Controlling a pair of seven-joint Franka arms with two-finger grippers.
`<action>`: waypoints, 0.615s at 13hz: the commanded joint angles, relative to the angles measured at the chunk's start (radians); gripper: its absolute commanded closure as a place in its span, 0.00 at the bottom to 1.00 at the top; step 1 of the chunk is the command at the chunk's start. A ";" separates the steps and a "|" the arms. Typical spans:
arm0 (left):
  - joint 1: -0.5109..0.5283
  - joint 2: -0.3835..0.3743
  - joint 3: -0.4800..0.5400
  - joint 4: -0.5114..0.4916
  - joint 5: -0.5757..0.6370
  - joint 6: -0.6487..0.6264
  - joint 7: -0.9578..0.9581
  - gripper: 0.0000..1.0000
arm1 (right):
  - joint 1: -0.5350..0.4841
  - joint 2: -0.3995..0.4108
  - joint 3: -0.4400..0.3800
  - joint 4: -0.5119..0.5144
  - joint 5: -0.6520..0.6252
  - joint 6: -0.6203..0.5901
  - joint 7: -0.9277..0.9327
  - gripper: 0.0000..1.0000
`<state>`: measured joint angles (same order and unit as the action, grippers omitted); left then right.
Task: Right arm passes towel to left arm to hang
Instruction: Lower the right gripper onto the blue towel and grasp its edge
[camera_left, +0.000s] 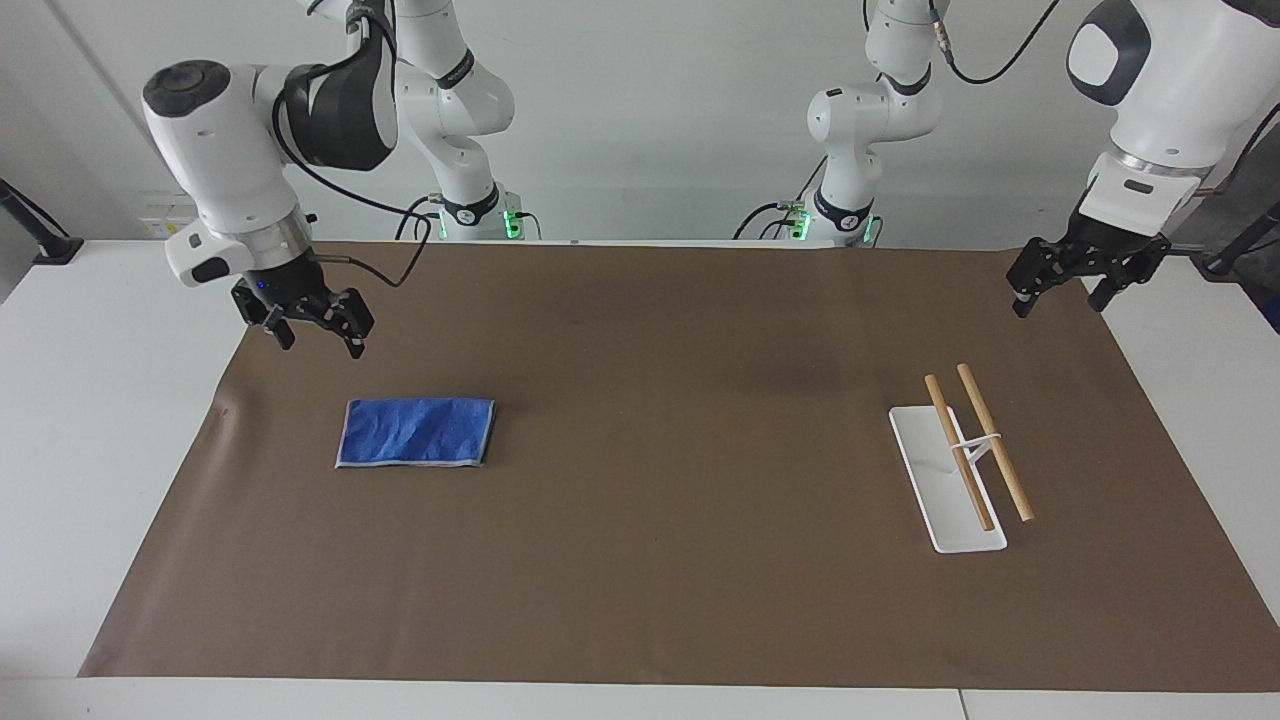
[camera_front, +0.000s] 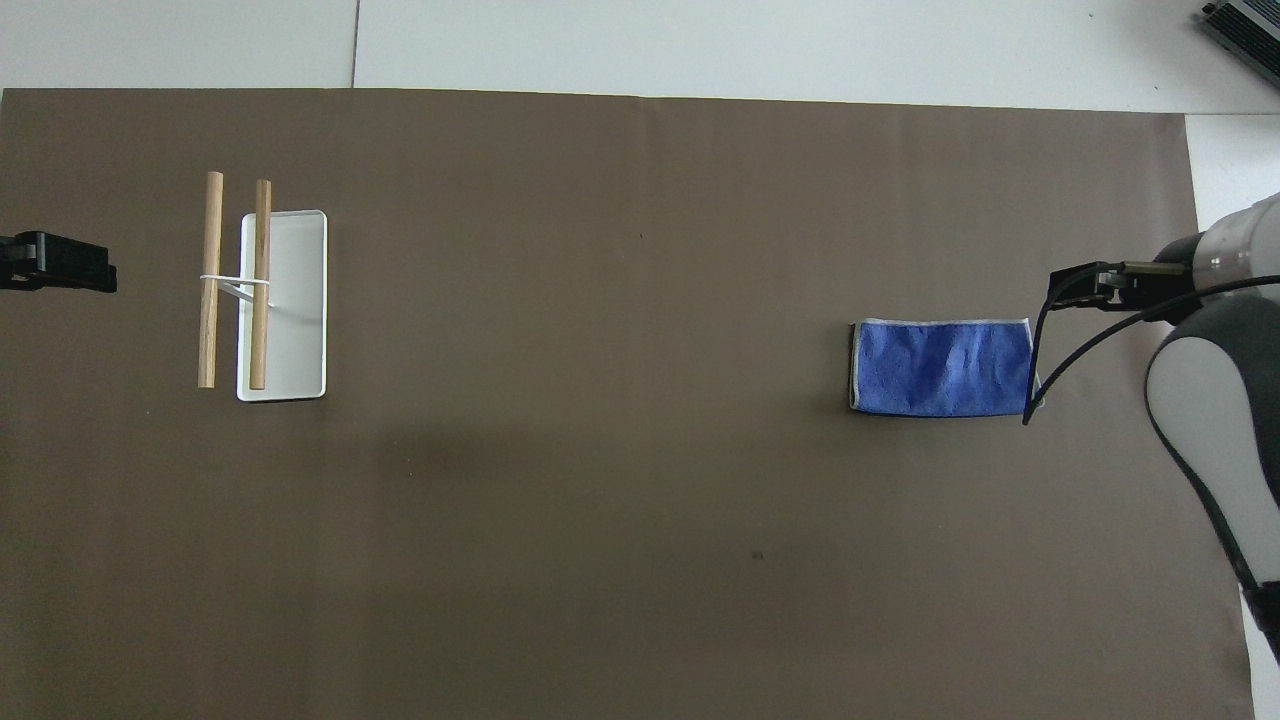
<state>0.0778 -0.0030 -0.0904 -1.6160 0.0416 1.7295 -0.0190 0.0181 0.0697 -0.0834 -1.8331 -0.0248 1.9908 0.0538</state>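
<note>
The blue towel (camera_left: 416, 432) lies flat and folded on the brown mat toward the right arm's end; it also shows in the overhead view (camera_front: 943, 367). My right gripper (camera_left: 318, 334) is open and empty, up in the air over the mat just beside the towel's end; its tip shows in the overhead view (camera_front: 1085, 286). My left gripper (camera_left: 1062, 292) is open and empty, waiting over the mat's corner at the left arm's end; one finger shows in the overhead view (camera_front: 58, 275).
A towel rack with two wooden rods (camera_left: 978, 447) on a white base (camera_left: 925, 450) stands toward the left arm's end, seen too in the overhead view (camera_front: 285, 300). The brown mat (camera_left: 660, 520) covers most of the white table.
</note>
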 joint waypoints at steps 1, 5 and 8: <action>0.014 -0.032 -0.005 -0.036 -0.019 0.005 0.010 0.00 | -0.023 0.056 0.007 -0.090 0.020 0.150 -0.090 0.00; 0.014 -0.032 -0.005 -0.036 -0.019 0.005 0.010 0.00 | -0.017 0.123 0.010 -0.181 0.052 0.299 -0.158 0.00; 0.014 -0.032 -0.005 -0.036 -0.019 0.005 0.010 0.00 | -0.004 0.159 0.010 -0.271 0.101 0.425 -0.230 0.00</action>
<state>0.0778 -0.0031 -0.0904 -1.6160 0.0416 1.7295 -0.0190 0.0153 0.2276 -0.0773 -2.0461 0.0506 2.3478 -0.1244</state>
